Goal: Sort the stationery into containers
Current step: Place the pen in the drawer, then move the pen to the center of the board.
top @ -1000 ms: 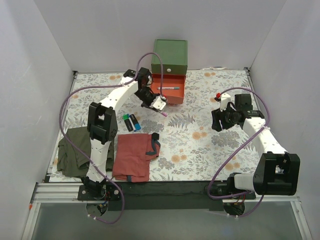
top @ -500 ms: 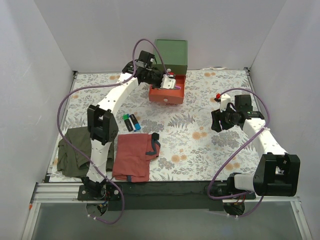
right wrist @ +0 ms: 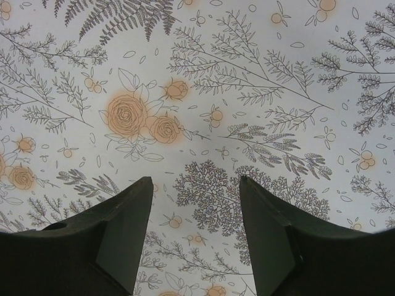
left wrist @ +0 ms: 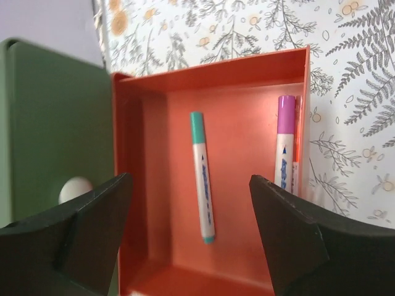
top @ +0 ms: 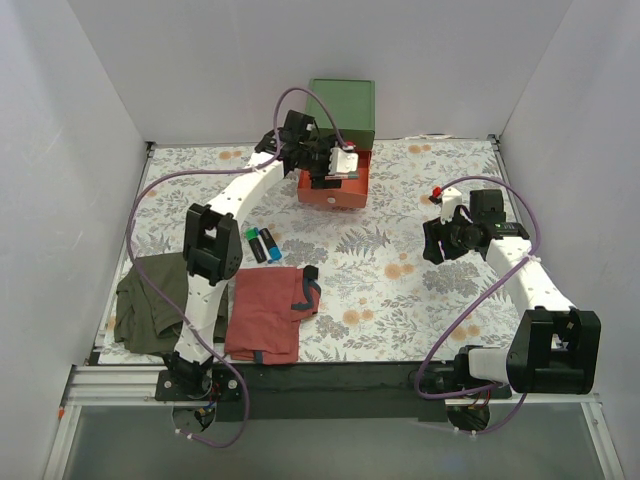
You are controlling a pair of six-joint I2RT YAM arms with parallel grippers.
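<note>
My left gripper [left wrist: 188, 185] has fingers [left wrist: 92, 234] of matt black plastic, faintly grainy; my right gripper [right wrist: 195, 182] looks the same. The red-orange drawer [left wrist: 145, 185] is smooth inside with a soft sheen (painted wood or card, I cannot tell). The green chest [left wrist: 49, 123] is matt, its knob [left wrist: 74, 189] smooth white. The teal-capped pen [left wrist: 202, 179] and purple-capped pen [left wrist: 285, 148] have glossy plastic barrels. The table cover [right wrist: 259, 80] is matt and printed. The red cloth [top: 262, 315] and olive cloth [top: 145, 300] are soft, creased fabric.

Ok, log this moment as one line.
left gripper open, empty, over red drawer | right gripper open, empty, over table | drawer holds teal pen, purple pen | three markers on table
</note>
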